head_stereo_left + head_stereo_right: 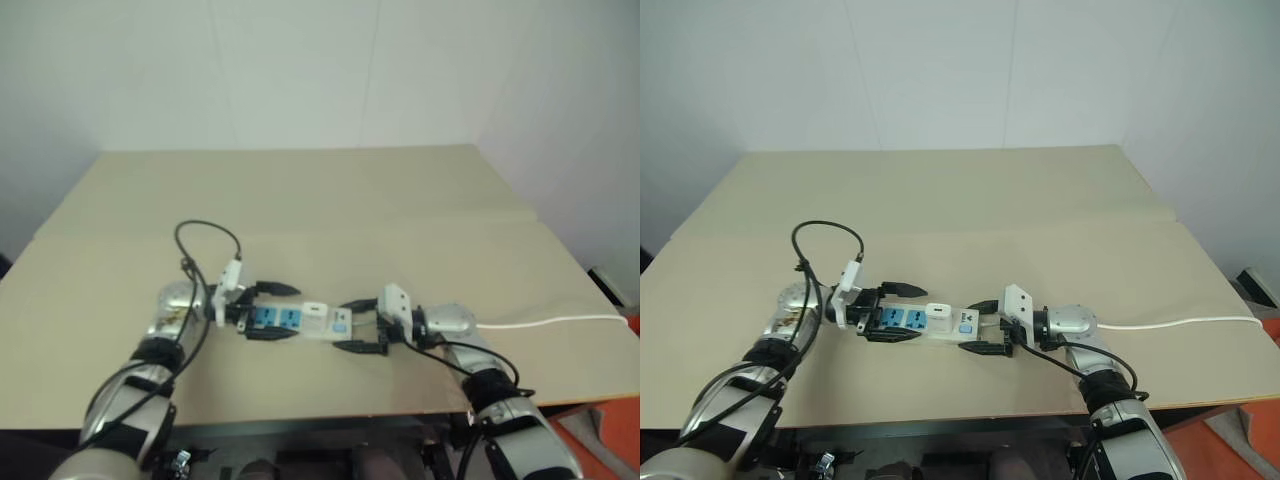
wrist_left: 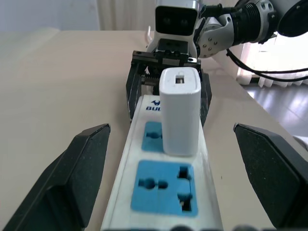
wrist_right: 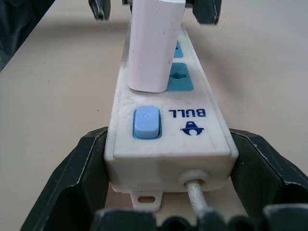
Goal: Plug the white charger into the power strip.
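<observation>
The power strip lies flat on the table near the front edge, its blue sockets facing up. The white charger stands upright in the socket beside the blue switch. My left gripper is open, and its fingers straddle the strip's free end with a gap on each side. My right gripper is opening around the strip's cord end, its fingers beside both long sides. Two blue sockets on my left gripper's side of the charger are unoccupied.
The strip's thin white cord runs right across the beige table and off its right edge. A black cable loop arches above my left wrist. The table's front edge lies close below both grippers.
</observation>
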